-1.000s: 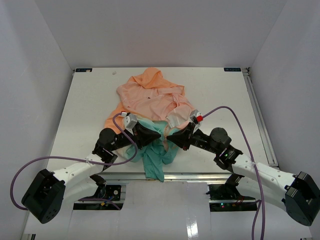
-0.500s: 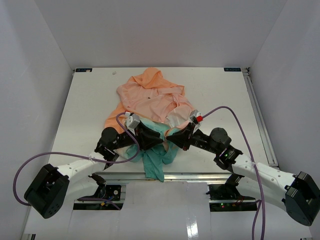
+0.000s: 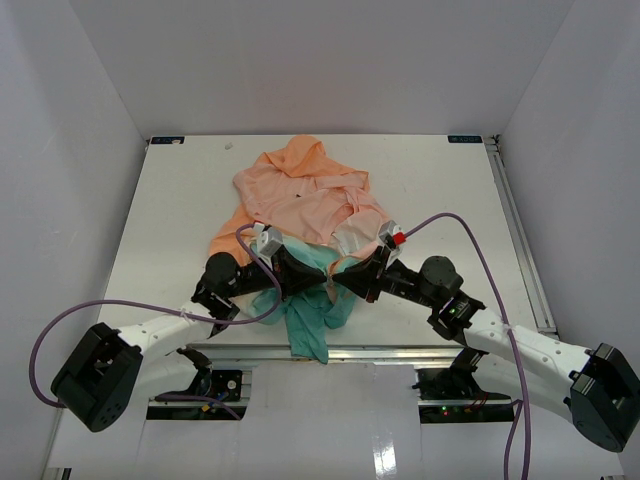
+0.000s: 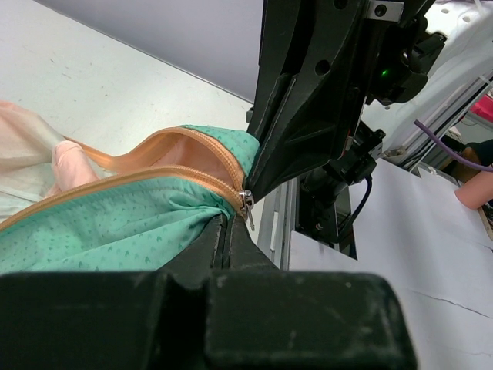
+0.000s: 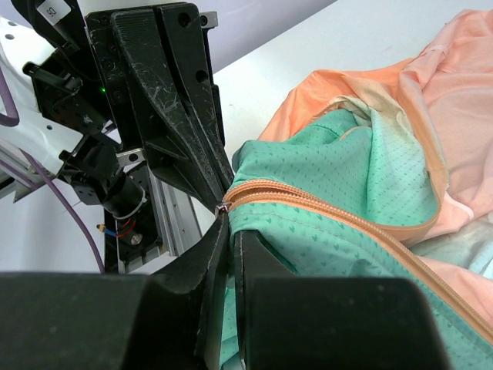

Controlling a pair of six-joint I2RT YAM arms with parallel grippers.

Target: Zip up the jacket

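Note:
The jacket (image 3: 305,195) lies crumpled mid-table, peach-orange at the far side, teal toward the near edge. My left gripper (image 3: 312,280) and right gripper (image 3: 338,282) meet tip to tip over its teal hem. In the left wrist view my left gripper (image 4: 226,225) is shut on teal fabric just under the zipper slider (image 4: 246,202), and the right gripper's tip (image 4: 258,173) touches the same spot. In the right wrist view my right gripper (image 5: 231,223) is shut on teal fabric under the slider (image 5: 224,206). The orange zipper (image 5: 323,212) runs away, its two sides apart.
A teal part of the jacket (image 3: 310,335) hangs over the table's near edge. A metal rail (image 3: 380,348) runs along that edge. White walls enclose the table (image 3: 180,200) on three sides. Purple cables (image 3: 470,235) loop off both arms.
The left gripper has barely moved and the right gripper has stayed still; their tips are still together at the teal hem. The jacket has barely shifted.

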